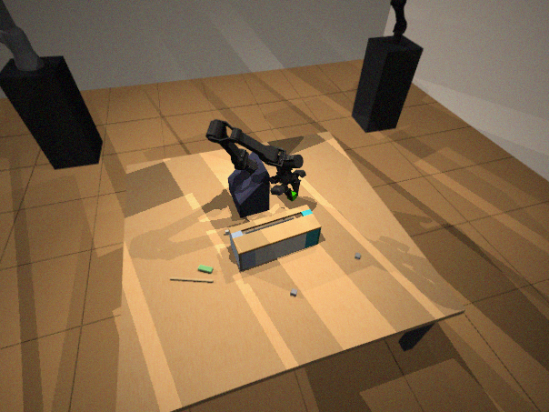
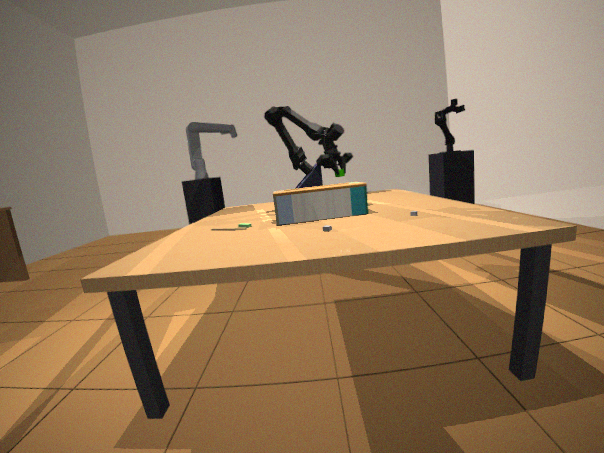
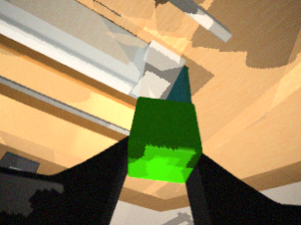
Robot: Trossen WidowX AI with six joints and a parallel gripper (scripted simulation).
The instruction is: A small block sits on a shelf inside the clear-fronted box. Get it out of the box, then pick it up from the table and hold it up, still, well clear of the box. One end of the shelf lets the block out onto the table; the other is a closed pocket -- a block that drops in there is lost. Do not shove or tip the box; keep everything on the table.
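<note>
Green block (image 1: 294, 195) (image 2: 340, 173) (image 3: 164, 138) above a wooden table (image 1: 320, 325) (image 2: 322, 251), pale walls behind.

Block (image 1: 293, 195) (image 2: 340, 172) (image 3: 164, 140), one, small, cube-like, bright green with darker shaded faces; out of the box, gripped between the fingertips of the gripper (image 1: 289, 193) (image 2: 340, 169) (image 3: 161, 158), held in the air above the table (image 1: 183, 338) (image 2: 327, 266), slightly tilted in the wrist view. Box (image 1: 279, 237) (image 2: 321, 204) (image 3: 70, 96), one, long and low, upright on the table; wooden top with a lengthwise slot, greyish see-through front, a teal panel at one end and a pale blue-grey one at the other.
</note>
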